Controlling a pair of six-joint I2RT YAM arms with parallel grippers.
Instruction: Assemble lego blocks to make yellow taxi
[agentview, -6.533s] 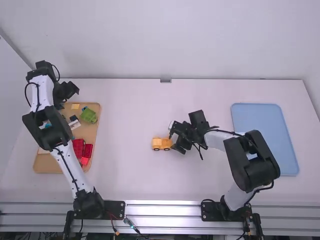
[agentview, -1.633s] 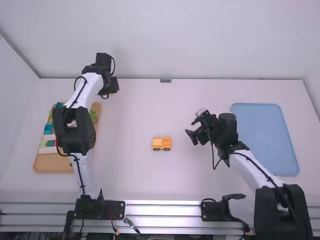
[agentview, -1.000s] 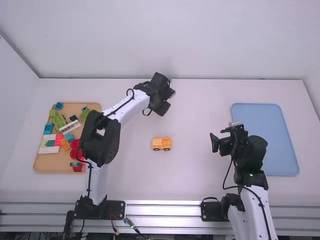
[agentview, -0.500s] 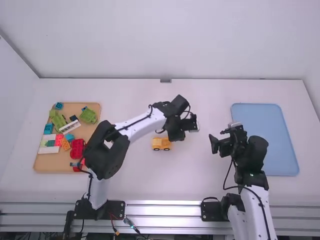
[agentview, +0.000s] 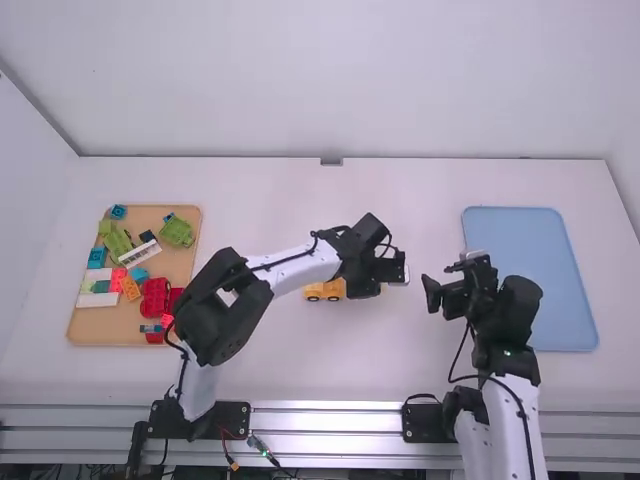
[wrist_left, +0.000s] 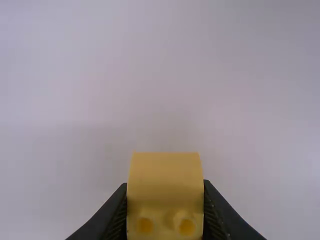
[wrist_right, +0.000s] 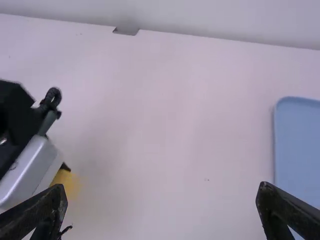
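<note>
my left gripper: closed on a yellow block, one finger against each side; two round marks show on the block's face. it is over the middle of the counter, just right of the yellow vehicle, whose right end is partly covered by my arm. height of the block above the counter: cannot tell.

the yellow vehicle sits with its dark wheels toward the near side; near the middle of the scene.

my right gripper: fingers wide apart, nothing between them. located right of the left gripper and apart from it, near the left side of the blue tray.

wooden tray, left side of the counter, holds loose parts: green pieces in the far half, a blue block by the far edge, a teal block along the left, an orange block near the middle, red pieces to its right, a white piece on the near left.
</note>
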